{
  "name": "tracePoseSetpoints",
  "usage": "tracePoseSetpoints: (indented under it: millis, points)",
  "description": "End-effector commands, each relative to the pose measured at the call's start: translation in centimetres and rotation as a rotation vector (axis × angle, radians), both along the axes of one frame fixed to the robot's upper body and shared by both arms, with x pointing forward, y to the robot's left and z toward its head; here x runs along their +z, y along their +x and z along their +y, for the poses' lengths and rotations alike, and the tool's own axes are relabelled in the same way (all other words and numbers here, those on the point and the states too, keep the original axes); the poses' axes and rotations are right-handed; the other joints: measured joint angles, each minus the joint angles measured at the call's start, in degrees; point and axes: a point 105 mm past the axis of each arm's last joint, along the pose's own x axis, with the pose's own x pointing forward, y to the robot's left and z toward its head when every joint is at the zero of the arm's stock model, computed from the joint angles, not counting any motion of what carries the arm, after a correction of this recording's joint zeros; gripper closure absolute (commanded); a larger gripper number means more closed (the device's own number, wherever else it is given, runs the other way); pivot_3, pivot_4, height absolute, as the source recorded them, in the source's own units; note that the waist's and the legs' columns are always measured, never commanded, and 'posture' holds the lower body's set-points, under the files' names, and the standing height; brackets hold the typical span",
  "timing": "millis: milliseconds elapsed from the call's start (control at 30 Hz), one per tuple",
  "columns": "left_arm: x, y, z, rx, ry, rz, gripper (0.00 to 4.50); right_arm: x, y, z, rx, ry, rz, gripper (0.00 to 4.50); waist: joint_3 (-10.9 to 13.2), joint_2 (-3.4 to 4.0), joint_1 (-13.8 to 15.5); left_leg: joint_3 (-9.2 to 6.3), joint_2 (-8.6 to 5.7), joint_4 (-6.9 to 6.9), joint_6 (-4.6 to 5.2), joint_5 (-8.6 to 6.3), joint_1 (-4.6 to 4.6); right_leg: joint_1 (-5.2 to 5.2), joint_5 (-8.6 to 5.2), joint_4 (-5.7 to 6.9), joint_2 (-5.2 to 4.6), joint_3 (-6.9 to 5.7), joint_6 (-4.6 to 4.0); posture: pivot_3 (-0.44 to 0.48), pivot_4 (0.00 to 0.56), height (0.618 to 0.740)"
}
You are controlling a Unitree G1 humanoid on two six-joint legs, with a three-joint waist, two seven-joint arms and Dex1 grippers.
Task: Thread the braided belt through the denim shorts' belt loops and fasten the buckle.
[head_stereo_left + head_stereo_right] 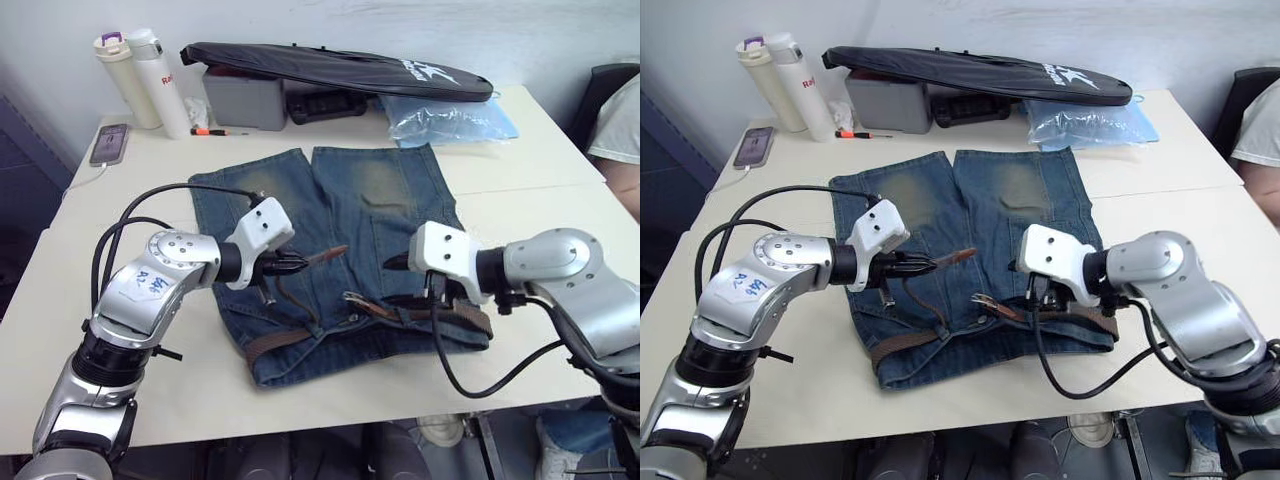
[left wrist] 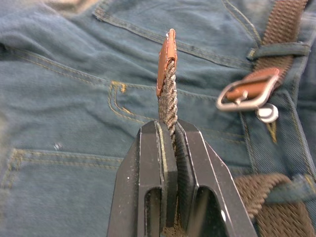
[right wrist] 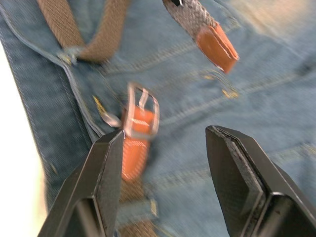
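Left gripper (image 2: 170,148): I have it clamped on the braided belt (image 1: 270,340) just behind its leather tip, held above the denim shorts (image 1: 330,200).
Right gripper (image 3: 165,163): fingers about half open, holding nothing, hovering over the buckle (image 3: 141,117).
Belt position: it runs along the waistband under the belt loops (image 2: 277,49); the buckle lies at the fly.
Step, as I judge it: fastening. I'd pin the buckle frame with the right gripper first, then feed the tip in flat, not twisted.
Count: one belt, one buckle, one pair of shorts, two loops clearly visible in the left wrist view.
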Motion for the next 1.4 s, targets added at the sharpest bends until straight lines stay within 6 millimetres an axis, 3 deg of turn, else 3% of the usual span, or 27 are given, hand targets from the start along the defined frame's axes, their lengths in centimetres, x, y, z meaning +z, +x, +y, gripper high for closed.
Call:
tracePoseSetpoints:
  millis: [33,200,600,700,767,833,967,1200,1400]
  points:
    - [0.8,-1.0,0.3,-0.046,-0.016,-0.047,4.50,-1.5,-1.5,0.9,0.003,0.009,0.032,1.72,0.0,-0.02,0.2,-0.02,0.00,-0.01,-0.03,-0.02,0.00,0.02,0.00,-0.03,0.00,-0.02,0.00,0.000,0.150,0.740]
    - [0.6,-1.2,0.7,-0.059,-0.009,-0.056,4.50,-3.1,-1.8,1.0,-0.035,0.013,0.045,1.72,0.0,-0.02,0.0,-0.02,-0.03,0.04,-0.03,-0.03,-0.08,-0.01,0.01,-0.05,-0.02,-0.02,0.00,0.000,0.150,0.740]
    - [-0.1,-1.3,1.6,-0.053,0.007,-0.077,4.50,-5.6,0.2,0.5,-0.166,0.032,0.022,1.72,0.0,-0.03,0.0,-0.02,-0.01,-0.02,-0.01,-0.04,-0.04,-0.02,0.01,-0.06,0.01,-0.02,-0.02,0.000,0.150,0.740]
    - [-0.2,-1.4,1.7,-0.046,-0.001,-0.084,4.50,-5.6,0.5,0.4,-0.204,0.066,0.030,2.90,0.0,-0.04,0.0,-0.02,-0.01,-0.03,-0.01,-0.04,-0.04,-0.02,0.01,-0.06,0.00,-0.02,-0.02,0.000,0.150,0.740]
    - [-0.3,-1.5,1.6,-0.044,-0.005,-0.093,4.50,-5.2,0.8,0.2,-0.246,0.115,0.046,3.94,0.0,-0.04,0.0,-0.03,-0.01,-0.01,-0.01,-0.04,-0.04,-0.02,0.01,-0.05,0.01,-0.02,-0.02,0.000,0.150,0.740]
    - [-0.3,-1.6,1.6,-0.043,-0.007,-0.098,4.50,-5.0,1.0,0.1,-0.265,0.132,0.050,4.46,0.0,-0.03,0.0,-0.03,0.00,-0.02,0.00,-0.05,-0.04,-0.02,0.01,-0.05,0.00,-0.02,-0.02,0.000,0.150,0.740]
    - [-0.6,-1.6,1.6,-0.017,-0.012,-0.109,4.50,-3.8,1.9,-0.6,-0.372,0.271,0.087,4.48,0.0,-0.04,0.0,-0.03,0.00,0.00,0.00,-0.05,-0.05,-0.02,0.01,-0.04,0.00,-0.02,-0.02,0.000,0.150,0.740]
    - [-1.0,-1.6,1.5,0.040,-0.003,-0.090,4.50,-4.2,2.6,-1.8,-0.626,0.460,0.215,4.48,0.0,-0.04,0.0,-0.06,0.00,-0.03,0.01,-0.05,-0.06,-0.02,0.01,-0.03,0.00,-0.03,-0.02,0.000,0.150,0.740]
    - [-0.9,-1.7,-0.6,0.034,-0.045,-0.073,4.50,-4.0,2.9,-0.6,-0.672,0.515,0.257,4.48,-0.1,0.01,0.0,-0.07,0.00,-0.02,0.24,-0.18,-0.05,-0.03,0.01,0.00,0.00,-0.02,-0.02,0.000,0.150,0.740]
